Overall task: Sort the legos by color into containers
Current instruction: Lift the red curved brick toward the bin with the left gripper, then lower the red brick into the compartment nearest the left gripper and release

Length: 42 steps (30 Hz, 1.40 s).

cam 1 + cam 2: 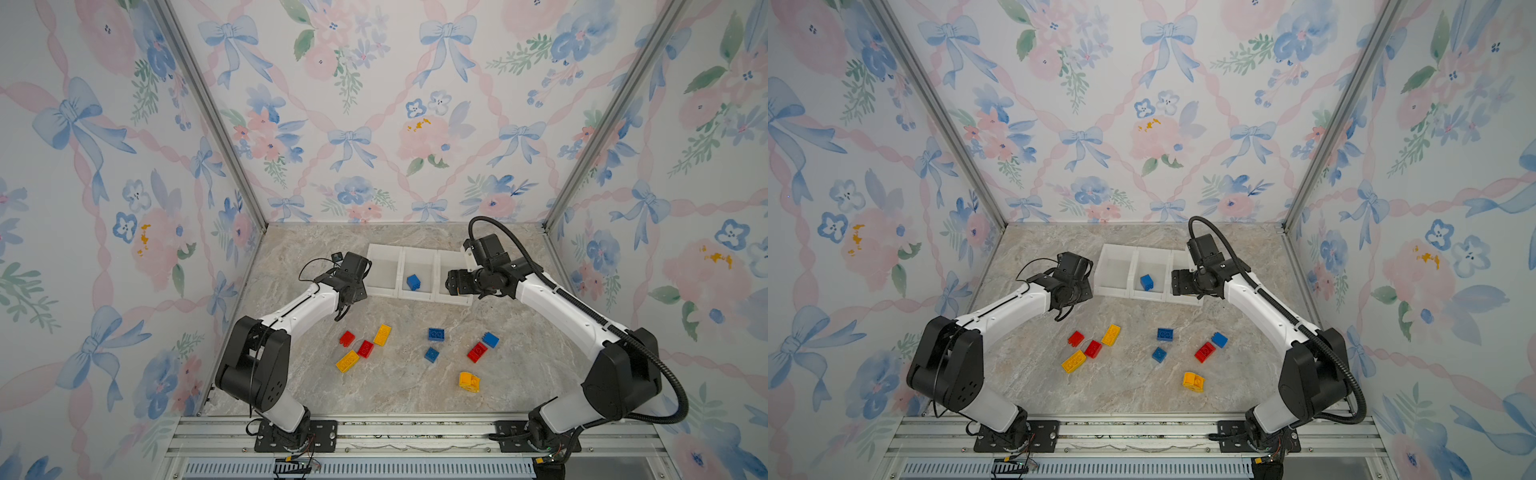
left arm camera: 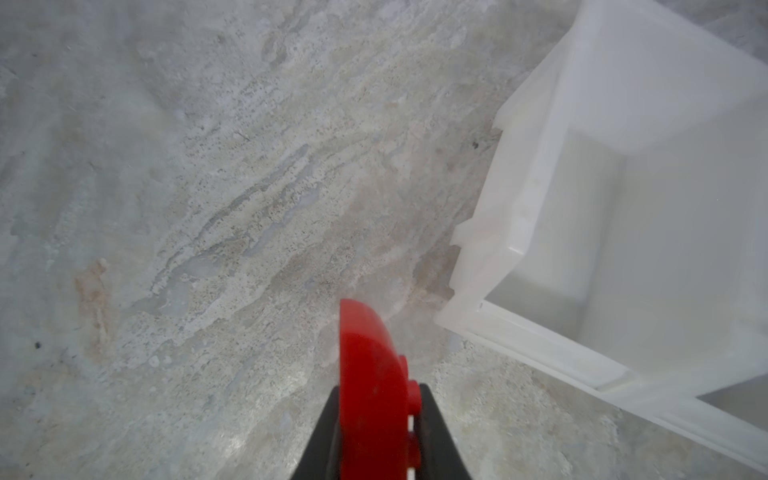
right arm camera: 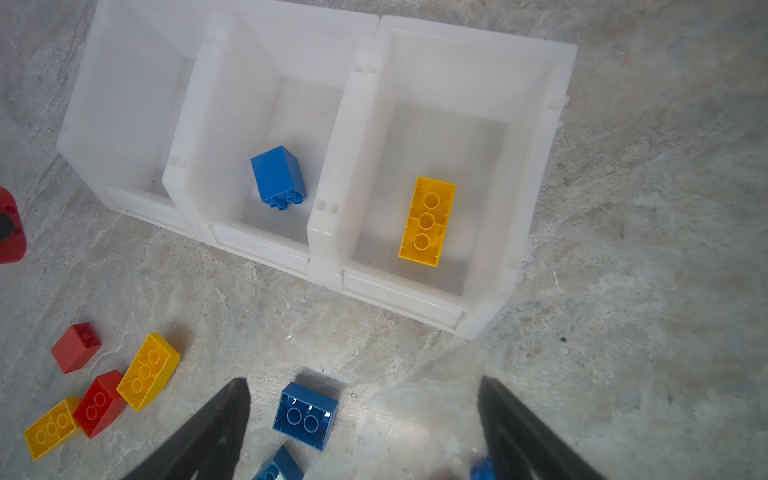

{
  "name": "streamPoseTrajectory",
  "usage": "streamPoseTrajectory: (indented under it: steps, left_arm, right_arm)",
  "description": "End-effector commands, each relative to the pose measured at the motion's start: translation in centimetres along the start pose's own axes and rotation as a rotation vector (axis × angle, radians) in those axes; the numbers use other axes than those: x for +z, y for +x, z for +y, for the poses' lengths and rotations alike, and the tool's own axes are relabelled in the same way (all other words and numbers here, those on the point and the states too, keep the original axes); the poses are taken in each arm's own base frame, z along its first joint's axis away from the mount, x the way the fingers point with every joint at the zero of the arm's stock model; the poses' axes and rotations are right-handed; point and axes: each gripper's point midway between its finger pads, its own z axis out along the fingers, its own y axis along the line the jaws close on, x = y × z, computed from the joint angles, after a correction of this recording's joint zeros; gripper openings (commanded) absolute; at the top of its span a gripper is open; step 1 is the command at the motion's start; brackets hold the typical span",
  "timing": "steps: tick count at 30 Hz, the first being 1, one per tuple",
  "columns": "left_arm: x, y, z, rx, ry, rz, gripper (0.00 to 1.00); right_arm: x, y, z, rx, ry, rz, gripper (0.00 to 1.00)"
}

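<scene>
A red brick (image 2: 365, 353) is being pinched by the left gripper (image 2: 376, 415), whose jaws are being pressed tight against two opposite faces. The brick is being held over bare table (image 2: 187, 208), just beside the outer front corner of the left bin (image 2: 519, 208). It is probably being held clear of the surface, though that is being left unsure by the blurred wrist view.

The right gripper (image 3: 365, 415) is being held wide open, with nothing between its fingers (image 3: 224, 415). In both top views the front of the right bin (image 3: 478, 41) is being covered by it.

The three bins are being shown joined side by side, toward the far edge of the table and about midway along it. A blue brick (image 3: 276, 172) is being shown on its side in the middle bin (image 3: 257, 62), and a yellow brick (image 3: 428, 220) is being shown studs-down in the right bin.

Nine loose bricks (image 1: 436, 333) are being shown on the table between the bins and the front edge. A cluster (image 1: 365, 348) of two red and two yellow is being seen toward the left edge and a blue pair (image 1: 432, 354) near the middle. A red one (image 1: 477, 352) is being seen just beside a blue one (image 1: 491, 339) toward the right edge, and a lone yellow one (image 1: 469, 381) nearest the front edge.
</scene>
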Motion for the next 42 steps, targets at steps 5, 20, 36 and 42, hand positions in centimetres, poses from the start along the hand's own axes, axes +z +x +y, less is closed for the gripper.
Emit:
streamPoseTrajectory:
  steps: [5, 20, 36, 42]
  left_arm:
    - [-3.0, -3.2, -2.0, 0.006, 0.028, -0.121, 0.0]
    - [-0.6, -5.5, -8.7, 0.088, 0.14, -0.127, 0.0]
    - [6.2, -4.8, -11.9, 0.164, 0.131, -0.052, 0.03]
    - [7.0, -5.2, -11.6, 0.169, 0.122, -0.048, 0.16]
  right_arm:
    - [-0.9, -0.1, 0.1, 0.035, -0.026, -0.035, 0.89]
    - [-2.0, 0.0, -0.8, 0.044, -0.002, -0.054, 0.9]
    - [-3.9, 1.3, -2.9, 0.083, 0.058, -0.082, 0.9]
    - [-4.6, 1.6, -3.2, 0.102, 0.068, -0.093, 0.9]
